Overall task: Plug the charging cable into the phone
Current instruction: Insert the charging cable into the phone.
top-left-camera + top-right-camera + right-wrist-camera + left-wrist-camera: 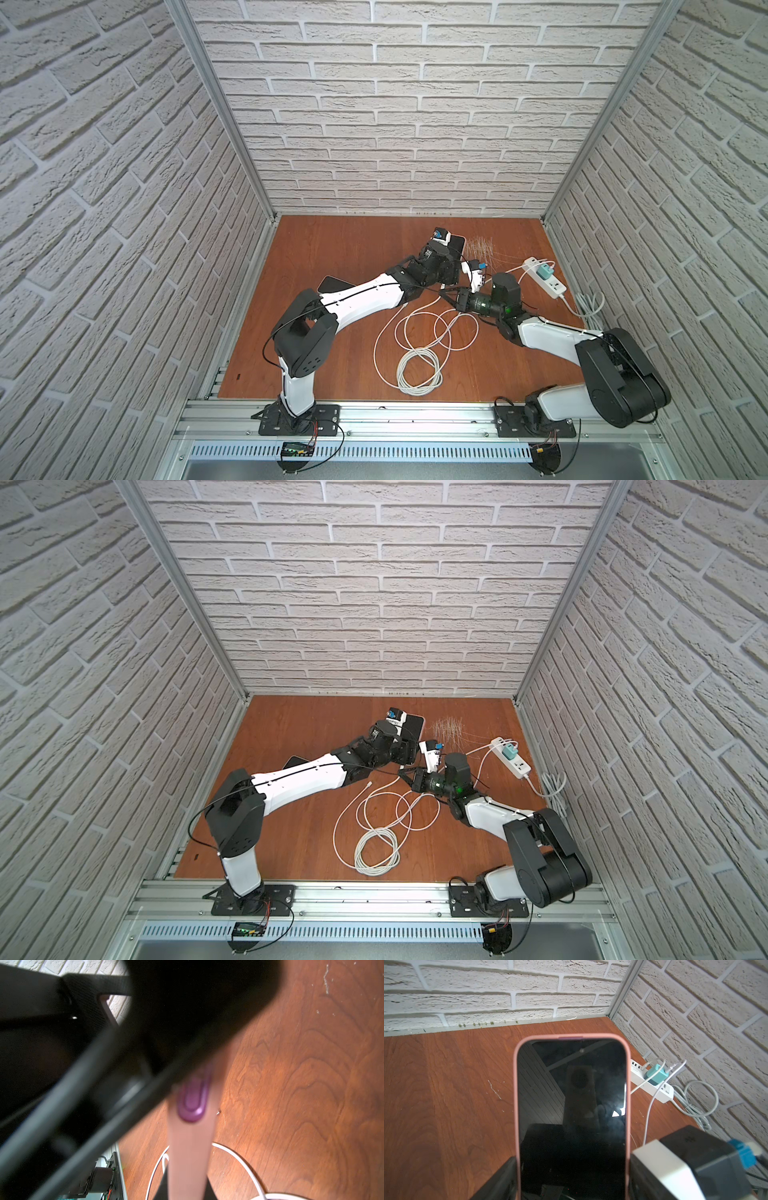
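- The left end effector (572, 1169) grasped the phone (571, 1105) across its width, one finger on each long side of the pink case (516, 1105), with the dark screen facing that wrist camera
- In both top views the phone (458, 244) (415, 725) sat toward the back of the desk (332, 249), right of centre
- The right end effector (405, 776) was clenched and reached in just beside the phone's near end; we could not tell whether it held anything
- Its wrist camera showed the case's edge close and blurred, with a purple oval (193, 1101) set in it
- The charging cable (401, 372) lay in loose loops and a coil on the desk between the arms, and its free plug (370, 784) lay on the wood, apart from the phone
- White leads ran to the power strip (555, 286) by the right wall, one through a teal charger (543, 273)
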Controlling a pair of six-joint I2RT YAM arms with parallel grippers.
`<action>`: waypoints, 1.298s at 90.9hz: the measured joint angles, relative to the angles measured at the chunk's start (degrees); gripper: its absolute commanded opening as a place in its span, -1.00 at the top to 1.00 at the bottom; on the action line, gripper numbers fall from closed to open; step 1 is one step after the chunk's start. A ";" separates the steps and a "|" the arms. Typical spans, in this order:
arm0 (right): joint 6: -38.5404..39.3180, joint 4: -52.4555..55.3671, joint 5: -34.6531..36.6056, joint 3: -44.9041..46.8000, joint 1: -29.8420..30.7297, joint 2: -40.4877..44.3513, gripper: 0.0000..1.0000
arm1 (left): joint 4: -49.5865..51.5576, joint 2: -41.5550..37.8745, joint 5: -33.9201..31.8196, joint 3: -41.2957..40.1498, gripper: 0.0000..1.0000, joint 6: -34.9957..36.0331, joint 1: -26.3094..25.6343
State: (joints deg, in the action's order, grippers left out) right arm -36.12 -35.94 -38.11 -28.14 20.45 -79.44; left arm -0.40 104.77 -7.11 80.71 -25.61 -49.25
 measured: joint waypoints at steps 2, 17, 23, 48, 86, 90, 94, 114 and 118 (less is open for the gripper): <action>0.22 0.04 -0.02 0.20 0.00 0.66 0.93 | 0.07 -0.31 0.00 0.00 1.00 -0.11 -0.13; 1.79 -0.07 -0.28 0.70 0.00 3.82 0.93 | 0.46 -2.64 0.04 -0.17 1.00 -1.51 -0.72; 2.34 0.00 -0.63 0.81 0.00 4.44 0.93 | 0.72 -3.69 -0.22 -0.85 1.00 -1.60 -1.09; 3.82 1.09 -1.60 1.11 0.02 5.88 0.93 | 0.70 -6.36 -1.16 -3.02 1.00 -1.97 -1.84; 7.23 4.74 -0.59 1.14 0.13 8.46 0.93 | 0.85 -7.56 -0.31 -3.74 1.00 -2.40 -2.27; 7.56 5.20 -0.44 1.14 0.20 8.59 0.93 | 1.16 -7.56 -0.15 -3.74 1.00 -2.60 -2.27; 7.72 5.73 -0.42 1.14 0.24 8.74 0.93 | 1.62 -7.56 0.02 -3.67 1.00 -2.91 -2.27; 8.11 7.54 0.55 1.14 0.48 10.51 0.93 | 5.01 -7.28 1.01 -1.38 1.00 -3.43 -2.27; 8.07 7.69 0.94 1.14 0.48 10.80 0.94 | 5.77 -6.97 1.18 -0.55 1.00 -3.41 -2.27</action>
State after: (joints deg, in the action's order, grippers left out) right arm -28.05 -28.25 -37.17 -27.00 20.93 -68.64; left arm 5.37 97.80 -5.93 80.16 -29.02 -51.53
